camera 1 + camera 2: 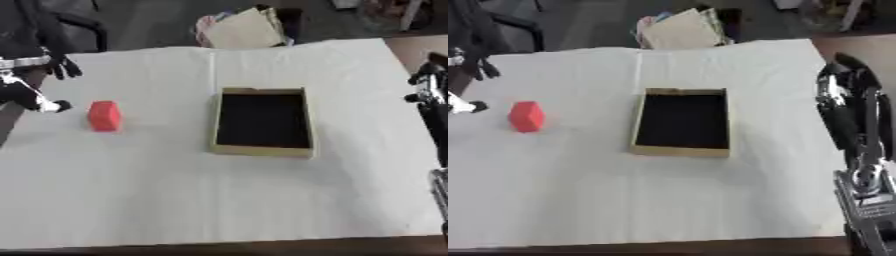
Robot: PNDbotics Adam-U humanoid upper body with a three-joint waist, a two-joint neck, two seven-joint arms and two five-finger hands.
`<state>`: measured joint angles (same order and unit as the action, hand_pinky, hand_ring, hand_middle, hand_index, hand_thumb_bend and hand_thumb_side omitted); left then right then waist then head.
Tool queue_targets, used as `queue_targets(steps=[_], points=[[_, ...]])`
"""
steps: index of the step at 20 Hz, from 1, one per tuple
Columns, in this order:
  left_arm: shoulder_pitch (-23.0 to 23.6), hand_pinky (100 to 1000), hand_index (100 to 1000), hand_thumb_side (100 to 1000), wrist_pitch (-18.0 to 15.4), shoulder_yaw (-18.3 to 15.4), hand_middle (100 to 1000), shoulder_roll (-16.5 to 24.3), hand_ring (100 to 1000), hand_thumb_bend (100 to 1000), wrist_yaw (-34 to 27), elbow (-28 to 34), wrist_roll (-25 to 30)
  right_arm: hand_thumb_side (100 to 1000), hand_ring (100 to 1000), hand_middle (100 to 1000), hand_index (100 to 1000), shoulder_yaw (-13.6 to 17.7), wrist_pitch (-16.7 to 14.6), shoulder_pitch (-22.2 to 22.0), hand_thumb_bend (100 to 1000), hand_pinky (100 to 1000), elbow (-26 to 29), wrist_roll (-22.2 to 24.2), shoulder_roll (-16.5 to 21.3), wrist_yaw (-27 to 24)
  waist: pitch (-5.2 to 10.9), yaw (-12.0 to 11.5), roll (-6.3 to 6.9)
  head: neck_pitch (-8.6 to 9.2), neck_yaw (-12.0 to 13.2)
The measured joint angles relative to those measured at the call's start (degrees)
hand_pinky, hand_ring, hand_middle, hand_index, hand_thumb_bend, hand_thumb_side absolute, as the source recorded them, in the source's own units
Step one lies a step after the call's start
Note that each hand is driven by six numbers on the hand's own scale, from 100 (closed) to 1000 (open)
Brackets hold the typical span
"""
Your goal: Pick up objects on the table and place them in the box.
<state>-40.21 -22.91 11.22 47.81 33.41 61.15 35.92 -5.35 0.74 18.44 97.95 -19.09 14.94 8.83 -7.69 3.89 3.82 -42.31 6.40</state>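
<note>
White table (219, 200), box (262, 122) midway

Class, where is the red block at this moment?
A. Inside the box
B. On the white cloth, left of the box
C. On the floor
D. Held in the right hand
B: the red block sits on the white cloth, left of the box, whose inside shows only black.

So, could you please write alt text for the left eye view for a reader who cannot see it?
A red block lies on a white-covered table, left of an open cardboard box with a dark, empty interior. The robot's left hand hovers just left of the block without touching it, while the right arm shows at the right edge.
</note>
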Motion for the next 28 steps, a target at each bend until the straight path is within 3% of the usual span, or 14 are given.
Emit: queue_targets(steps=[20,28], points=[[-3.39,792,883,195,0.74,-0.94,790,-7.79,782,363,13.51,-9.8,-10.95,699,745,535,856,0.01,-0.1,0.0,100,572,0.01,-0.28,-0.01,-0.59,-0.73,0.35,-0.01,0.03,0.07],[-3.82,783,870,173,0.52,-1.3,764,-9.43,765,346,16.21,-12.02,-12.51,701,745,534,856,0.01,-0.16,0.0,100,572,0.01,-0.34,-0.01,-0.75,-0.85,0.46,-0.03,0.05,0.06]])
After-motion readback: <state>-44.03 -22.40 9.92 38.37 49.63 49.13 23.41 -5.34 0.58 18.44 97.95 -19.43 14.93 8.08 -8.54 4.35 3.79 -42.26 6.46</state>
